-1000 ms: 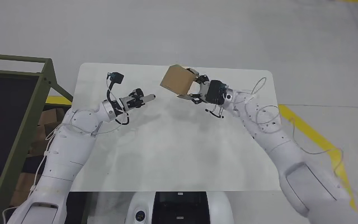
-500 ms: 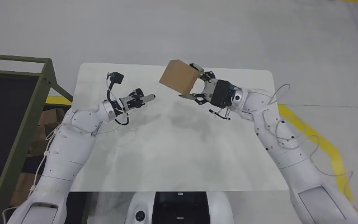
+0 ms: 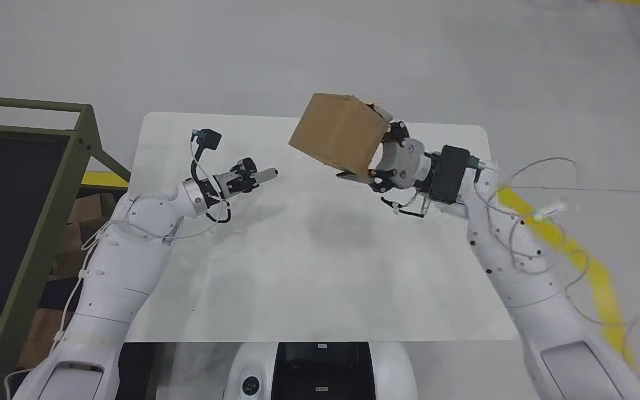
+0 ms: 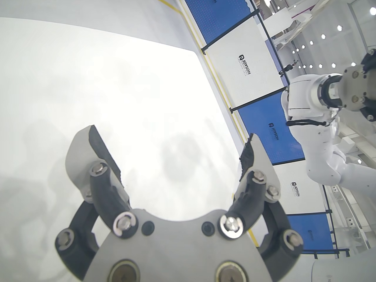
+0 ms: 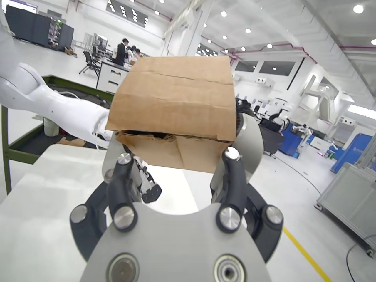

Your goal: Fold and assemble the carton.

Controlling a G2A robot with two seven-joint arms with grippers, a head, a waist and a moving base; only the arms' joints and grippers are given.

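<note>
- The carton [image 3: 338, 128] is held up off the counter [image 3: 300, 290], over its far part near the far edge, and is tilted.
- The right tool [image 3: 377, 163] is closed on the carton, which is gripped at the side nearest the right arm.
- In the right wrist view the carton [image 5: 173, 101] is seen clamped between the two fingers [image 5: 246, 136] of the right tool [image 5: 179, 151], with a top panel overhanging a dark gap and creased flaps folded loosely beneath it.
- The left tool [image 3: 262, 175] is held over the far left part of the counter, well apart from the carton and pointed toward it.
- In the left wrist view the fingers of the left tool [image 4: 171, 136] are spread wide with nothing between them, and the white counter [image 4: 88, 74] is seen below.
- A green metal frame [image 3: 60, 150] is placed just beside the left end of the counter.
- A yellow line [image 3: 540, 225] is painted on the floor to the right of the counter.
</note>
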